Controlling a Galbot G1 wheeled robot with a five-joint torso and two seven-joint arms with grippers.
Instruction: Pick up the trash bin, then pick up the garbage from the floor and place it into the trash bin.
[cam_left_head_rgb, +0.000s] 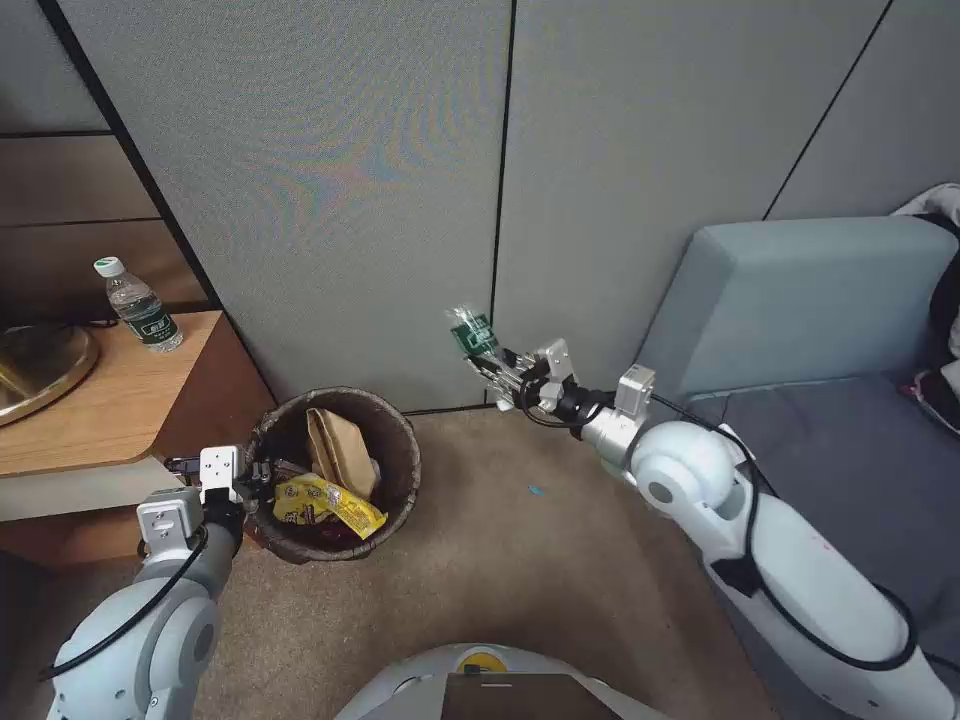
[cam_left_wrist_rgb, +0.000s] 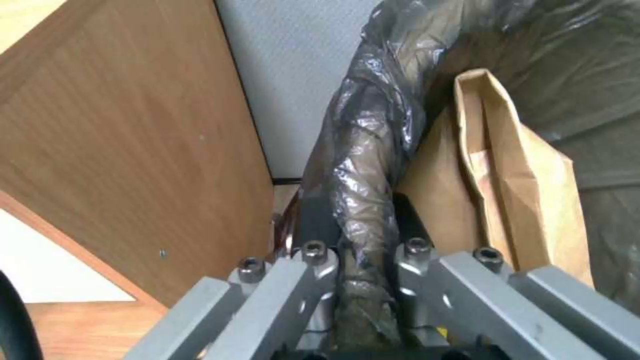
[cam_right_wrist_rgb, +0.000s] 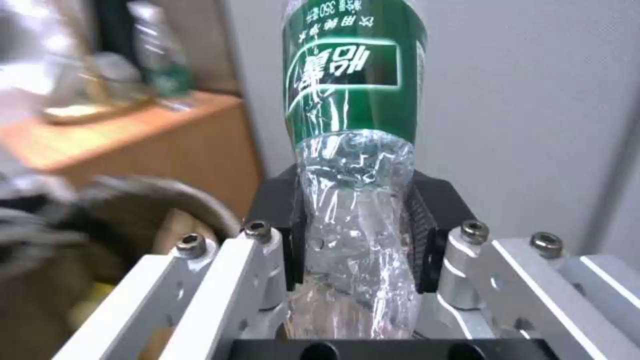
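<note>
Dark-brown liner bag folded over the trash bin (cam_left_head_rgb: 335, 475) rim; bin sat at about 8 o'clock in the head view, hard against the corner of the wooden side table (cam_left_head_rgb: 95, 410), on the brown carpet (cam_left_head_rgb: 520, 560). Left gripper (cam_left_head_rgb: 262, 472) was at the bin's 9 o'clock edge, jaws clamped on the bagged rim. The left wrist view confirmed it: the crinkled bag over the rim (cam_left_wrist_rgb: 363, 200) ran straight between the fingers (cam_left_wrist_rgb: 287, 280).

Inside the bin: crumpled brown paper bag (cam_left_head_rgb: 340, 450) standing against the far wall, yellow wrapper (cam_left_head_rgb: 330, 503) lying toward the 6 o'clock side. Something dark red under the wrapper, too obscured to identify.

Right gripper (cam_left_head_rgb: 492, 368) was raised, at about 2 o'clock from the bin and well apart from it, close to the grey partition wall (cam_left_head_rgb: 380, 180). Jaws closed on a crushed plastic bottle with a green label (cam_right_wrist_rgb: 353, 100); the pads (cam_right_wrist_rgb: 420, 235) pinched the clear squashed part and the label end stuck out past the fingertips.

A second water bottle (cam_left_head_rgb: 140, 305) stood upright on the side table, next to a brass-coloured dish (cam_left_head_rgb: 40, 365). Grey sofa (cam_left_head_rgb: 820, 330) at 3 o'clock. A small blue speck (cam_left_head_rgb: 536, 491) lay on the carpet between the bin and the sofa.
</note>
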